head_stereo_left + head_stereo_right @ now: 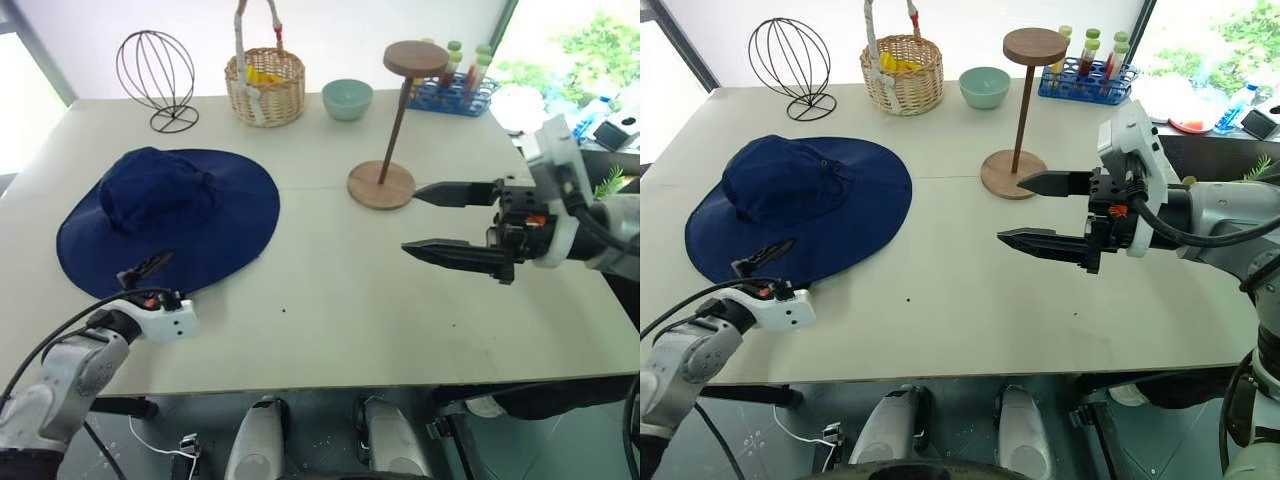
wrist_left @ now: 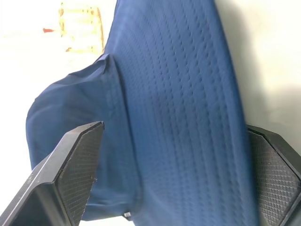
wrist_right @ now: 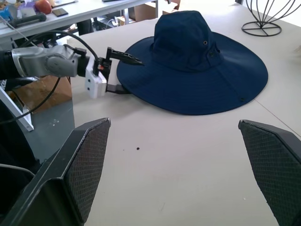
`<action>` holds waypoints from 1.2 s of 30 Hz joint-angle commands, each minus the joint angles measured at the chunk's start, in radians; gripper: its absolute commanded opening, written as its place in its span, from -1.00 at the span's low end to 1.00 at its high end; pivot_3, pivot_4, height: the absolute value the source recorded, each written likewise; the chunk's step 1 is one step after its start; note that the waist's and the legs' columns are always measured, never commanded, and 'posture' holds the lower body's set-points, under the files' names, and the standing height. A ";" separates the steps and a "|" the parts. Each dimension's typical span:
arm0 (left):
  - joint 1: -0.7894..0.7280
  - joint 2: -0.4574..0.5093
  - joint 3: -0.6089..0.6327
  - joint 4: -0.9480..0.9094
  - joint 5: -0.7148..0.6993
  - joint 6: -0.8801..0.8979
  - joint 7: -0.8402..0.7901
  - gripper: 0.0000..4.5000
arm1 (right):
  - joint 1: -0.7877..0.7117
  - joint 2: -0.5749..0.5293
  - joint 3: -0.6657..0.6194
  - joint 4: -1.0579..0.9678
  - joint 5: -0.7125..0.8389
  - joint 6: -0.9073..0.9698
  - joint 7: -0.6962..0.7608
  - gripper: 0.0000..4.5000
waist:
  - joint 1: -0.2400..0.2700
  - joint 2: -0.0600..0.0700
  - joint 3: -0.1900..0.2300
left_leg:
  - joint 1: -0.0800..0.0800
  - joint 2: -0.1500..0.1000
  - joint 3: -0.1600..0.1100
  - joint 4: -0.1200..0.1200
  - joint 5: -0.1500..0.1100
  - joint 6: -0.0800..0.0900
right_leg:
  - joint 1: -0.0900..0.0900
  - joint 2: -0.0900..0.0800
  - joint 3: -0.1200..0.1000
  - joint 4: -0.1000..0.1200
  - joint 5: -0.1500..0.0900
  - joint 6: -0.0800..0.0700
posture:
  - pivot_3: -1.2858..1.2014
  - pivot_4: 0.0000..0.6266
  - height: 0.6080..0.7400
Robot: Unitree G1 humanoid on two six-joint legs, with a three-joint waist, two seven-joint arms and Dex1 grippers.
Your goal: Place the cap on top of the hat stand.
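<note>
The cap lay flat on the table, at 9 o'clock from the bare hat stand. Left gripper straddled its brim, jaws apart; right gripper hovered, jaws apart. Nothing lifted.

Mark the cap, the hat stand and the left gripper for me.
cap (image 1: pixel 170 205), left eye view, on the crown.
hat stand (image 1: pixel 396 125), left eye view, on the upright rod.
left gripper (image 3: pixel 118 73), right wrist view, between its open fingers at the brim's edge.

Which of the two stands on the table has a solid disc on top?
The brown wooden hat stand, beside the green bowl: thin rod, flat disc top. The other, the black wire head form at the far-left corner, is an open globe.
</note>
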 commanded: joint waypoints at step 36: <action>-0.808 0.075 -0.075 0.307 -0.315 0.287 -0.090 -0.98 | -0.005 -0.122 -0.094 0.110 -0.075 -0.166 0.042 1.00 | 0.003 -0.011 0.004 | -0.007 0.007 0.000 0.003 0.002 0.003 | -0.005 0.007 -0.001 -0.001 0.004 -0.003 | 0.03 -0.52 1.00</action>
